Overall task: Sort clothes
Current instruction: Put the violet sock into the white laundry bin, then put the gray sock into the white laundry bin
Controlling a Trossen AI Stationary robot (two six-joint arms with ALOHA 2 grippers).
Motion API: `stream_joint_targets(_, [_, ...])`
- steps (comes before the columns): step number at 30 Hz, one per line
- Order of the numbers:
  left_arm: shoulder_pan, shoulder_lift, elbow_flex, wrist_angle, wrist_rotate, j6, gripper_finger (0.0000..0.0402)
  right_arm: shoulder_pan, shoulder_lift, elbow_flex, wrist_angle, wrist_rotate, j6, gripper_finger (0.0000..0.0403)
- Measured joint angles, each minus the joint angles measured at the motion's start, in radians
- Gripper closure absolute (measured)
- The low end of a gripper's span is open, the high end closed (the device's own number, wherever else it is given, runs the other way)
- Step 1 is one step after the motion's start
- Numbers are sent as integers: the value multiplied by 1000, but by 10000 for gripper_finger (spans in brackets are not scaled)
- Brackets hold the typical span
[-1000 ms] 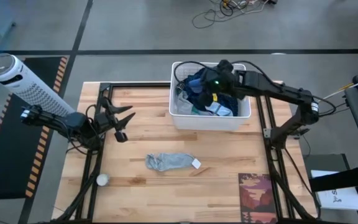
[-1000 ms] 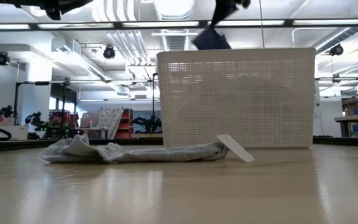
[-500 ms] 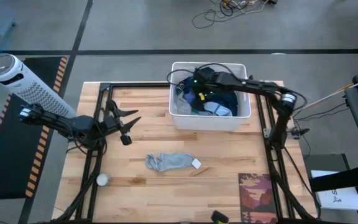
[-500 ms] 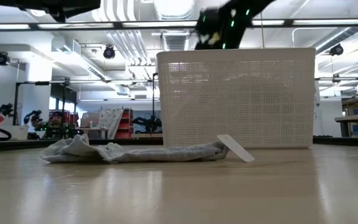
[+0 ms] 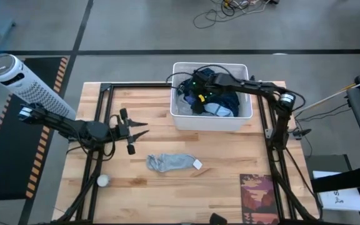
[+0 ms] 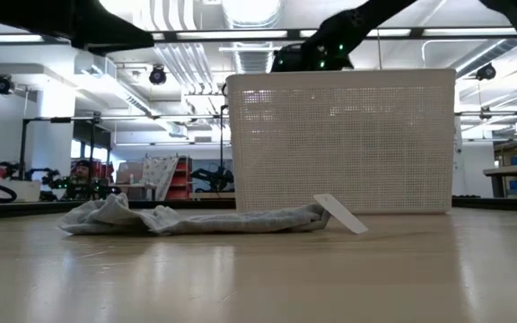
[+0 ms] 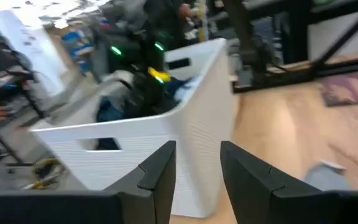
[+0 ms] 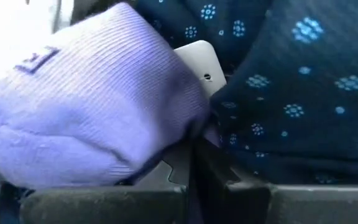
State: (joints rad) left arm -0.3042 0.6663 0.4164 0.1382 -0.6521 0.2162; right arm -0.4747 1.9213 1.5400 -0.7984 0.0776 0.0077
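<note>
Nearest the low camera, a crumpled grey fabric garment (image 6: 187,218) with a white tag is seen lying flat on the bare light wooden table (image 5: 149,187), just in front of the white perforated plastic basket (image 6: 341,144). In the high view this grey garment (image 5: 170,162) lies between the two arms, apart from both.

The left gripper (image 5: 134,129) is held above the table beside the basket, a little back from the grey piece; its fingers (image 7: 160,174) are spread and nothing is gripped between them.

Farther back, the right gripper (image 5: 197,94) is lowered into the basket (image 5: 210,122), among the clothes. Its wrist view is filled by a ribbed lavender fabric piece (image 8: 92,118) and a dark blue dotted fabric garment (image 8: 303,106), both pressed against the gripper; the lavender piece is clamped.

The step in hand is judged to be the placing of the lavender piece into the basket. An opening of the right gripper is called for next, then a lift clear of the rim with nothing dragged out.
</note>
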Motion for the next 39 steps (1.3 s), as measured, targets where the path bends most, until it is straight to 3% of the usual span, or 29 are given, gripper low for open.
stream_joint_targets(7, [0, 51, 0, -19, 150, -75, 288, 25, -138, 66, -71, -1, -32, 370])
stream_joint_targets(17, [0, 195, 0, -91, 330, -152, 284, 65, -319, 163, -147, 0, -22, 219])
stream_joint_targets(23, [-4, 280, 0, -105, 457, -176, 246, 92, -400, 216, -204, 1, -8, 157])
stream_joint_targets(34, [-24, 479, 60, -165, 492, -182, 159, 125, -511, 219, -255, 4, 26, 130])
stream_joint_targets(39, [-25, 580, 107, -164, 574, -182, 141, 126, -520, 219, -266, 4, 26, 135])
